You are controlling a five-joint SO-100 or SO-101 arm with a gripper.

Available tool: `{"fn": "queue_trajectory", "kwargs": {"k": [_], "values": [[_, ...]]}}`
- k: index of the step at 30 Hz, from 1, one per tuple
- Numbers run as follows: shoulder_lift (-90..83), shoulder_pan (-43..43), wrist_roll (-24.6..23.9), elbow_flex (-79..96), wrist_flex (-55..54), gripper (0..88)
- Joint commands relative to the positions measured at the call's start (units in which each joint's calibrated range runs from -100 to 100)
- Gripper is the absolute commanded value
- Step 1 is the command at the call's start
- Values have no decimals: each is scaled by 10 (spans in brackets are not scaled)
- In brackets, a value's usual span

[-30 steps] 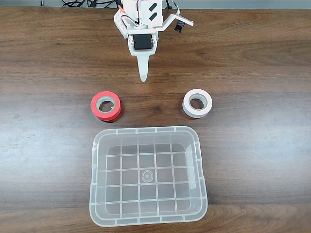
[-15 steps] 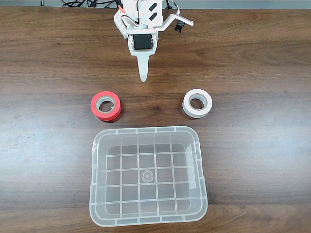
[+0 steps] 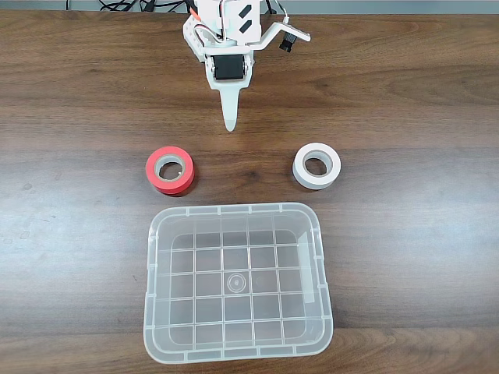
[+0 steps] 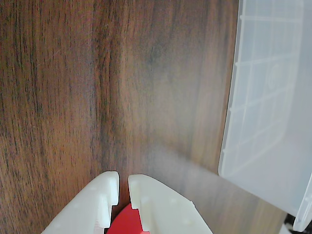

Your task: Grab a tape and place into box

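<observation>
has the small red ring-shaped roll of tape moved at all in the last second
No. In the fixed view the small red ring-shaped roll of tape sits at the same spot, just above the top left corner of the large clear plastic box, as in the earlier pictures.

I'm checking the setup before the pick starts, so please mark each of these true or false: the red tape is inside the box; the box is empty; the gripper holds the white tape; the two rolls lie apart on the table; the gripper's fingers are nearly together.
1. The red tape is inside the box. False: it lies on the table, just outside the box's far rim in the fixed view.
2. The box is empty. True.
3. The gripper holds the white tape. False: it holds nothing, and the white tape lies apart from it.
4. The two rolls lie apart on the table. True.
5. The gripper's fingers are nearly together. True: the wrist view shows a narrow gap.
</observation>
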Motion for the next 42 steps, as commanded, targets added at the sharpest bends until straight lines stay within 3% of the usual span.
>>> {"fn": "queue_trajectory", "kwargs": {"k": [1,8,12,16,29,42], "values": [[-6,-1,0,-3,-5,18],[-5,15,3,-3,-7,16],[-3,85,5,-3,-7,16],[-4,141,41,-3,-18,16],[15,216,53,-37,-1,15],[327,218,60,-278,-42,15]]}}
